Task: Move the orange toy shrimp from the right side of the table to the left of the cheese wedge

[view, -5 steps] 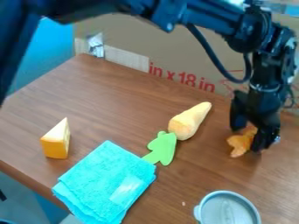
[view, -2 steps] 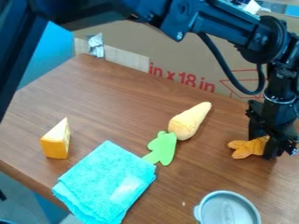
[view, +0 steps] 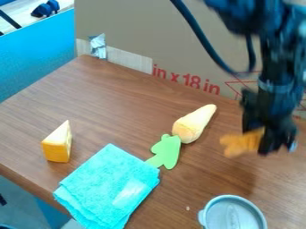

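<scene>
I am holding the orange soft toy [view: 242, 143] in my jaws, which are closing on it only as far as its thickness is allowing; its lobed end is sticking out toward the pale yellow cone [view: 194, 124], my landmark. The toy is hanging to the right of that cone in the camera view and, judging by the shadow under it, is clearing the counter [view: 125, 107]. Since I am gripping one end, the free lobes are likely sagging or swinging, so handling it well is calling for firm, even pressure and smooth, unhurried travel. Height is mattering too: the green leaf shape [view: 166, 152] is lying against the cone's near end, and a low pass is risking a nudge to both. The grey round lid [view: 232, 214] is sitting on the near side of the cone, so any lowering is needing bare wood beneath, with release waiting until the toy is resting.
</scene>
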Motion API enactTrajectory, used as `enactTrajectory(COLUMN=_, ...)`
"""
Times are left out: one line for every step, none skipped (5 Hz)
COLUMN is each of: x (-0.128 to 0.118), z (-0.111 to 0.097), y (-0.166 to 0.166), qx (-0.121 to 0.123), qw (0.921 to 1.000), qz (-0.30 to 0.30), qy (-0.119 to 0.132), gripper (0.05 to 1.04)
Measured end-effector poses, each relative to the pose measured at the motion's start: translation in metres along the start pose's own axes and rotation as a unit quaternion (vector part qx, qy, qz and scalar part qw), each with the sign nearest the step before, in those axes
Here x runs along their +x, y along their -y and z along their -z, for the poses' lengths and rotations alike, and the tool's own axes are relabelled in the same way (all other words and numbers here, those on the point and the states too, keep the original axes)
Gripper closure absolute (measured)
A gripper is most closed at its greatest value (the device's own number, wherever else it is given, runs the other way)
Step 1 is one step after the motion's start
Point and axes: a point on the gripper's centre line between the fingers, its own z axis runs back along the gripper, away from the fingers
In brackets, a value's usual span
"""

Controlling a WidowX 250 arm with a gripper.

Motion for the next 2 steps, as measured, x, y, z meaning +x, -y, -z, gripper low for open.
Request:
enactTrajectory(x=-0.042, z=-0.057, y=-0.026, qx=0.027, qw=0.9958, qz=-0.070, qy=0.053, gripper=0.519)
enactTrajectory(x=-0.092, z=-0.076, y=-0.047, qx=0.043, qw=0.9867, qz=-0.149, qy=0.048, gripper=0.519)
